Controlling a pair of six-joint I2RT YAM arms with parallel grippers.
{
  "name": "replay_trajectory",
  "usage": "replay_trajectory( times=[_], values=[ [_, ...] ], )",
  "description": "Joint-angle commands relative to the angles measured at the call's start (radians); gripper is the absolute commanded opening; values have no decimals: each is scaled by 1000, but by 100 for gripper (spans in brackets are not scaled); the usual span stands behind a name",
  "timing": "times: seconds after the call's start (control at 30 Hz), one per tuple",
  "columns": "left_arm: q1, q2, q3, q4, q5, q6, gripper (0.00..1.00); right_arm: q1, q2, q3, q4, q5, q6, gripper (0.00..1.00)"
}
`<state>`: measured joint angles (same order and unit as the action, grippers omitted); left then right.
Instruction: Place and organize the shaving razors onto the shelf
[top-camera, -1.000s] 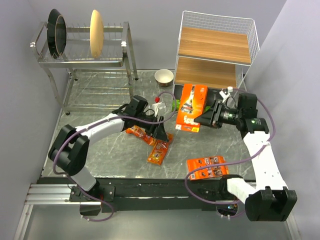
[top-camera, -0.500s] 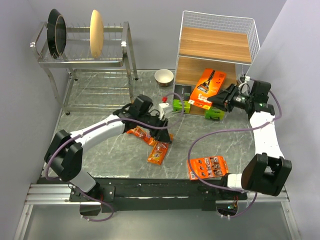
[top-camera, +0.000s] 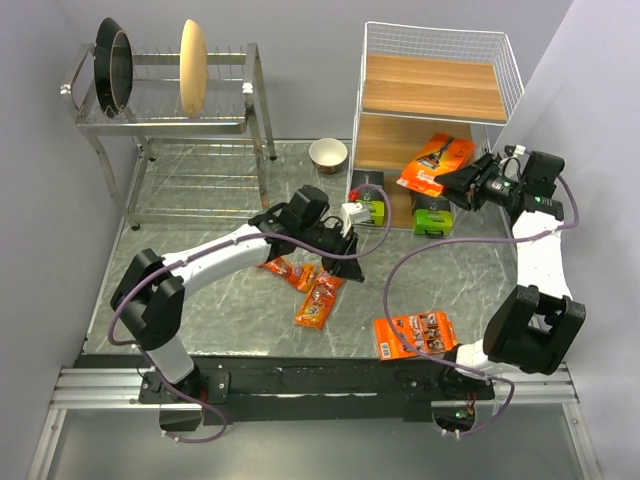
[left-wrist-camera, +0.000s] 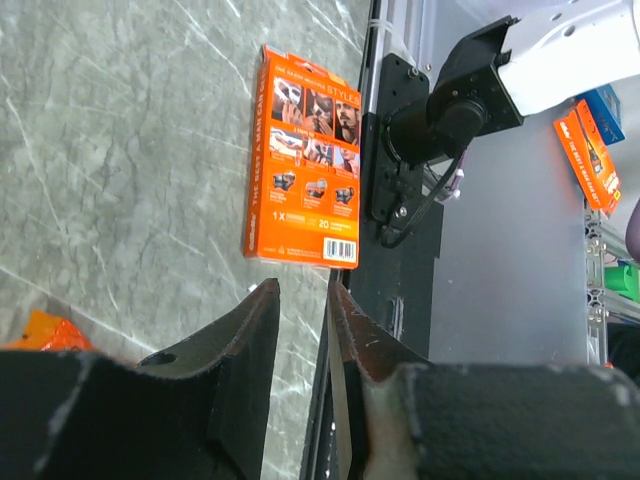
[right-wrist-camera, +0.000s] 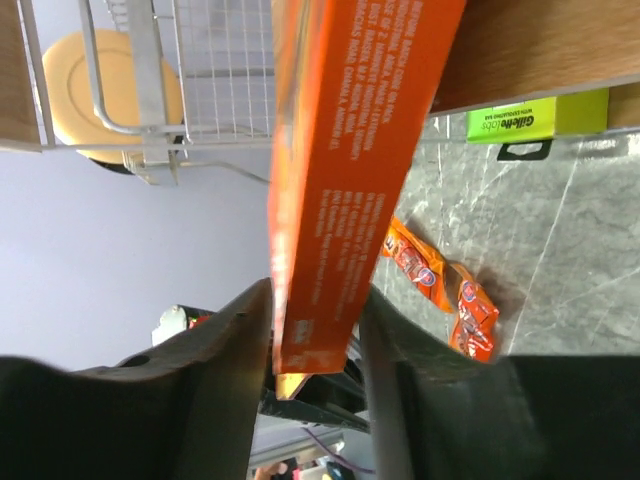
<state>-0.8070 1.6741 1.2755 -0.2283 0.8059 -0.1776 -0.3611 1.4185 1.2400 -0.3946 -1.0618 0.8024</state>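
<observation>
Since the earlier view, my right arm had swung from mid-worktop to the front of the shelf (top-camera: 432, 88), carrying one orange razor box with it, and my left arm had reached farther out over the worktop (top-camera: 470, 270). My right hand (right-wrist-camera: 315, 350) pinched this box by its lower edge, one finger on each face, so the free end could be tipped up against the front edge of the lower visible board; how firmly it gripped I could not tell. The edge grip was not the only choice, because a thick-sided box offers other purchase. My left hand (left-wrist-camera: 302, 290) hung above the two narrow orange blister packs (top-camera: 290, 270), fingers drawn near each other with a slim gap, pinching nothing. That narrow set probably suited the slender packs below. Both dark grey boxes (top-camera: 370, 210) stood at the shelf foot, lime-green ends outward. The second orange razor box lay back side up near the worktop's near edge, not yet shelved.
</observation>
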Motion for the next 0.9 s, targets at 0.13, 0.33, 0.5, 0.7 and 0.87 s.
replay_trajectory(
  times=[0.13, 0.33, 0.5, 0.7, 0.87],
  values=[
    [-18, 75, 136, 75, -94, 2, 19, -10, -29, 22, 51, 14, 43, 52],
    [-52, 209, 420, 37, -310, 164, 1, -33, -43, 19, 34, 36, 46, 52],
    [-64, 334, 583, 56, -349, 195, 1, -44, -49, 6, 46, 48, 67, 53],
    [-98, 446, 723, 107, -384, 135, 1, -59, -46, 3, 22, 54, 60, 53],
    [-127, 519, 824, 145, -470, 113, 1, -65, -41, -1, 31, 56, 69, 53]
  ],
)
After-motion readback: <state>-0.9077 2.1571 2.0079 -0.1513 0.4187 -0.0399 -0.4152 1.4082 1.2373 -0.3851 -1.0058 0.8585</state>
